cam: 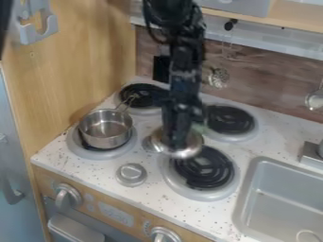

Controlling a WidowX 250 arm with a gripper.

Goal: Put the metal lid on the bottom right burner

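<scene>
The black gripper [179,142] hangs down over the middle of the stove, shut on the round metal lid [191,151]. The lid's shiny rim shows on both sides of the gripper, while the lid's centre is hidden behind it. In the view, the lid overlaps the upper left edge of the bottom right burner [210,169], whose black coil is otherwise bare.
A metal pot [106,128] sits on the bottom left burner. Behind are the top left burner [142,95] and top right burner [231,119]. A grey round knob [131,174] is near the front, and a grey sink [283,201] lies to the right.
</scene>
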